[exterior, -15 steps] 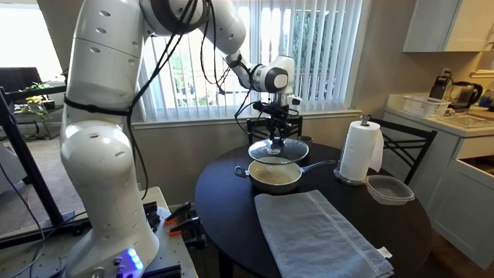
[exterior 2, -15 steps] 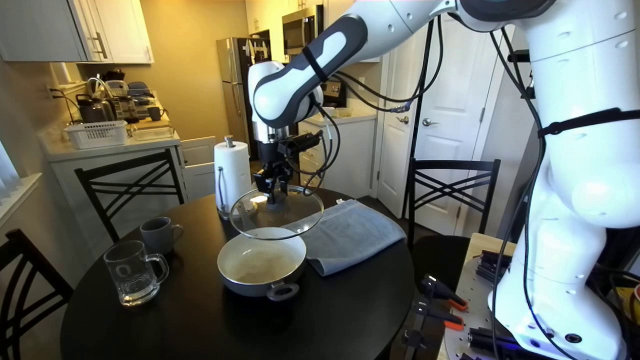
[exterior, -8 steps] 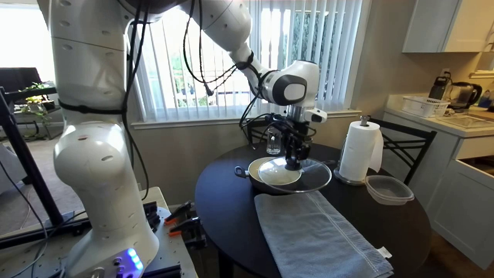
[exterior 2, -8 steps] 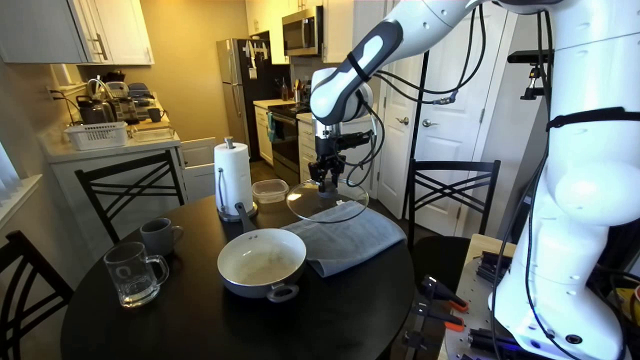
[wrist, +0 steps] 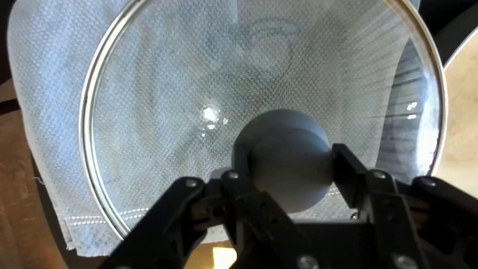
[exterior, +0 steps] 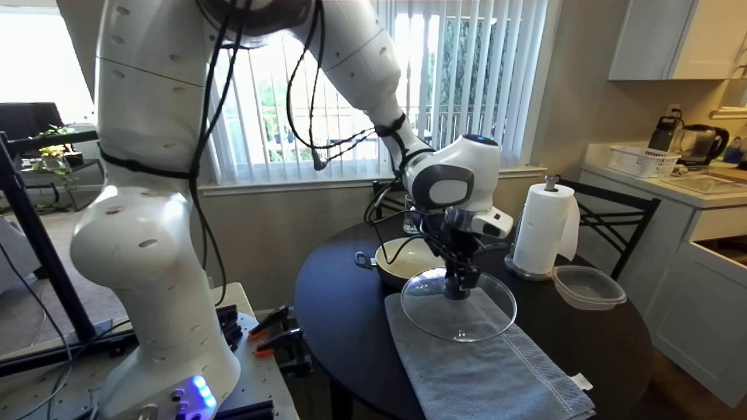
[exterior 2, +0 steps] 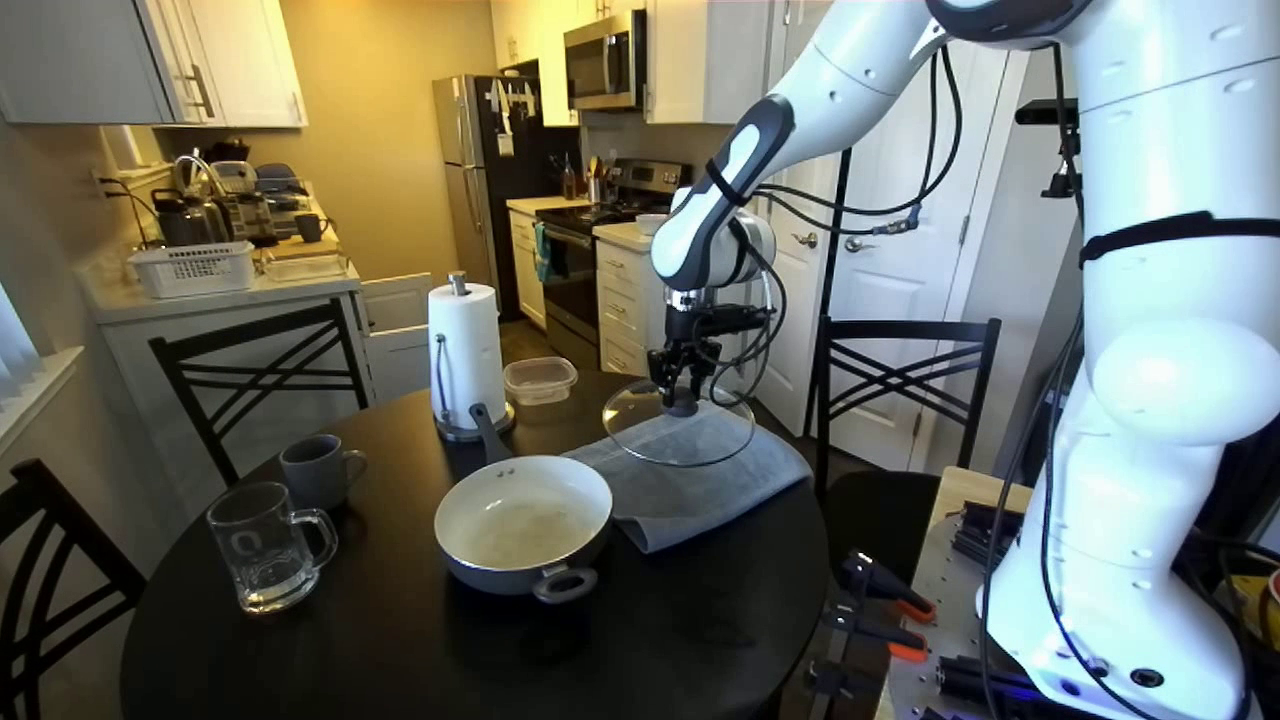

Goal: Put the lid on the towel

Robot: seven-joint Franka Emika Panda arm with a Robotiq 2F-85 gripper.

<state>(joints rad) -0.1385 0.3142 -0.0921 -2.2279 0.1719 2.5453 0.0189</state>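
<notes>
Lid (wrist: 257, 89) over towel (exterior: 484, 373), knob (wrist: 285, 160) between fingers (wrist: 350, 177)

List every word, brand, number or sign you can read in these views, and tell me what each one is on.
No word, brand or number can be read with certainty.
Glass mug: a blurred round mark, somewhat like an "O"; letter or logo, I cannot tell.
Grey-blue towel: a white tag at its edge, too small to show whether it bears print.

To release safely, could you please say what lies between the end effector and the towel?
The lid, gripped by its knob; the wrist view shows the towel beneath.
</notes>
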